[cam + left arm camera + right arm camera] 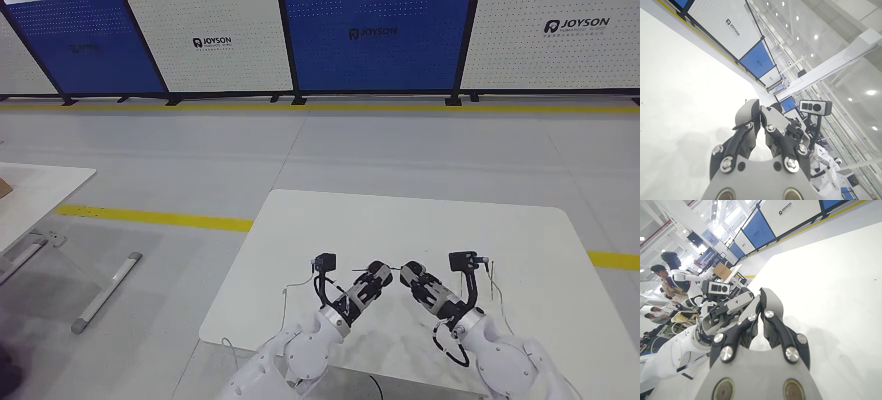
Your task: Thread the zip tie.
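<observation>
the left arm (318,342) and the right arm (485,345) both stretch forward and turn inward, so that their ends nearly meet in the middle. the left pincer (381,272) has its two fingers (750,111) pressed together, and a thin black zip tie (745,123) is pinched between them. the right pincer (409,272) points at the left one from very near; its fingers (770,302) are also closed, with the zip tie passing between them. on each wrist a small black camera stands up on a bracket.
</observation>
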`<act>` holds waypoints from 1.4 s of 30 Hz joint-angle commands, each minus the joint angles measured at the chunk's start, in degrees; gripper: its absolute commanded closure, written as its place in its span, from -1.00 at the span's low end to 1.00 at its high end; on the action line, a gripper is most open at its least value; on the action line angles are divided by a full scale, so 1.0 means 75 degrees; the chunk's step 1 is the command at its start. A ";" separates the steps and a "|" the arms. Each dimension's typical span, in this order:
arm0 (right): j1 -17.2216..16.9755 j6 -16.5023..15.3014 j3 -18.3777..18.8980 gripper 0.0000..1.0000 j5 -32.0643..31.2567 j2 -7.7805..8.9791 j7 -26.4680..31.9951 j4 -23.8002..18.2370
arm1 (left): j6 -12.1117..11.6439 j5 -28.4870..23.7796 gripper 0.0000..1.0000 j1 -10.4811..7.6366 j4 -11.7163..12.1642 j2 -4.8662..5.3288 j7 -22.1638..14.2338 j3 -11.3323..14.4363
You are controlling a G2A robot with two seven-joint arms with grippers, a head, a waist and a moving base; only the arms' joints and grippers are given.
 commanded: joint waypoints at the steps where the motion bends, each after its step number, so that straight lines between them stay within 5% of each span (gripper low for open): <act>1: 0.0012 -0.0001 -0.0002 1.00 0.0015 0.0002 0.0026 0.0004 | -0.0015 0.0045 1.00 -0.0006 -0.0006 -0.0002 -0.0020 0.0018; 15: 0.0018 -0.0012 0.0041 0.98 0.0195 0.0026 0.0176 0.0030 | -0.0065 0.0232 1.00 0.0014 -0.0011 -0.0011 -0.0022 0.0078; 17: 0.0021 0.0007 0.0047 0.46 0.0188 0.0031 0.0210 0.0029 | -0.0051 0.0248 1.00 0.0017 -0.0011 -0.0014 -0.0006 0.0082; 19: 0.0020 0.0013 0.0044 0.30 0.0184 0.0034 0.0220 0.0027 | -0.0034 0.0246 1.00 0.0020 -0.0009 -0.0017 0.0007 0.0083; 23: 0.0013 0.0009 0.0042 0.34 0.0186 0.0040 0.0202 0.0026 | -0.0013 0.0241 1.00 0.0024 0.0018 -0.0023 0.0028 0.0087; 33: -0.0067 0.0020 0.0075 1.00 0.0150 0.0056 0.0068 0.0002 | 0.0016 0.0147 1.00 0.0046 0.0028 -0.0041 0.0145 0.0054; 42: -0.0118 0.0001 0.0092 1.00 0.0109 0.0070 -0.0023 -0.0046 | 0.0007 0.0256 1.00 0.0072 0.0002 -0.0039 0.0097 0.0063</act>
